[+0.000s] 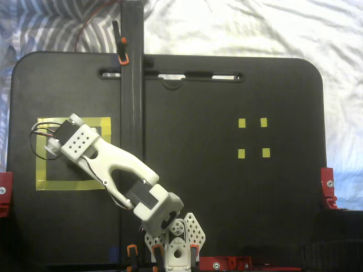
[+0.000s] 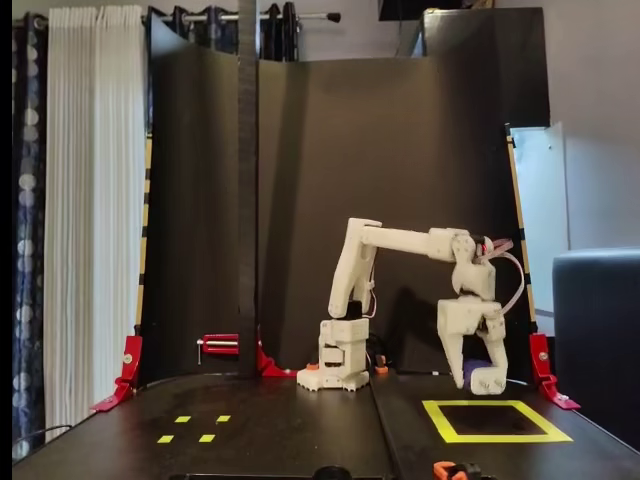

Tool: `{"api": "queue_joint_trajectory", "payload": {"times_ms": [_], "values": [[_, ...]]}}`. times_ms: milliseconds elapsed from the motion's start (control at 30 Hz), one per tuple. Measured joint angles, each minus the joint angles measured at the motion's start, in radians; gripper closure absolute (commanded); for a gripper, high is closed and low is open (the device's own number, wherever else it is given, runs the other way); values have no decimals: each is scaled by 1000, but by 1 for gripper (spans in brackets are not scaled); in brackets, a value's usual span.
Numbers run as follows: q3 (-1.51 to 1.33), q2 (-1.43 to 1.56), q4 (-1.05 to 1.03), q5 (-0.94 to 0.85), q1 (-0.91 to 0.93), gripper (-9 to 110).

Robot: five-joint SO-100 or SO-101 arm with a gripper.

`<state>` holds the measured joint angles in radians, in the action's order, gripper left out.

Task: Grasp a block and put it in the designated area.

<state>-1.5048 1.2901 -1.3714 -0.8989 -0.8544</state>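
— Standing where? 
— Rising from a white base at the near edge of the worktop [image 1: 227, 215] in the top-down fixed view, reaching up and to the left.
— And from the front? 
— Leaning upward at the upper link, stretching almost level to the right, then bending sharply down at the wrist.
— Doing what at the end? 
— Pointing the tool [image 2: 478, 378] downward, hanging just above the surface, gripping something dark blue between the fingers; hidden under the wrist from above.

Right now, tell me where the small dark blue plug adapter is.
In a fixed view, the small dark blue plug adapter sits between the gripper fingers, above the yellow tape square's far edge, right of the arm's base.
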Motion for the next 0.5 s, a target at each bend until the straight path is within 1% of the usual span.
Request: {"api": "queue_joint_trajectory", "payload": {"times_ms": [500], "values": [[-9,-118,69,0,3,77]]}}
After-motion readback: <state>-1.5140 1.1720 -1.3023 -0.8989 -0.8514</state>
